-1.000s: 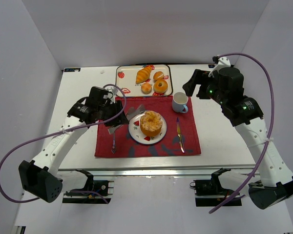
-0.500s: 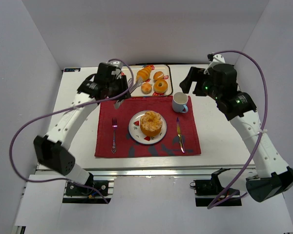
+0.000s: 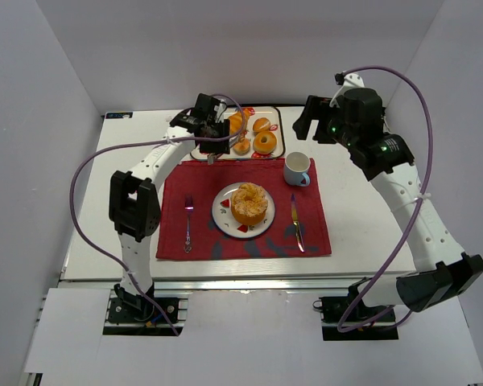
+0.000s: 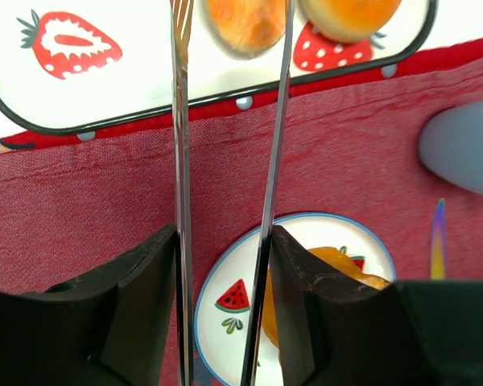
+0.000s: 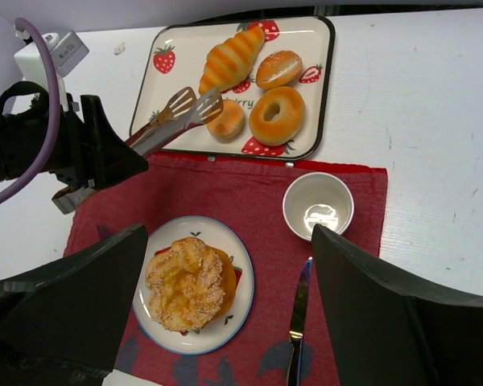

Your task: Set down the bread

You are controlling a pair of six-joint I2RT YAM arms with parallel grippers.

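Note:
The ring-shaped loaf [image 3: 249,203] lies on the white plate [image 3: 221,211]; it also shows in the right wrist view [image 5: 191,283]. The small round bun [image 3: 241,145] sits on the strawberry tray [image 3: 200,129]. My left gripper [image 3: 209,127] is shut on metal tongs [image 5: 173,121], whose spread tips reach the bun [image 5: 226,121]; I cannot tell if they touch it. In the left wrist view the bun [image 4: 245,20] shows between the two blades [image 4: 181,161]. My right gripper [image 3: 306,129] is open and empty, high above the cup.
The tray also holds a croissant [image 3: 237,123], a glazed donut [image 3: 265,142] and an oval roll [image 3: 262,125]. A white cup [image 3: 296,169], a knife [image 3: 295,223] and a fork [image 3: 188,221] lie on the red placemat [image 3: 306,209].
My left arm has swung from beside the plate back to the tray, carrying the tongs to the small bun. My right arm has shifted slightly left.

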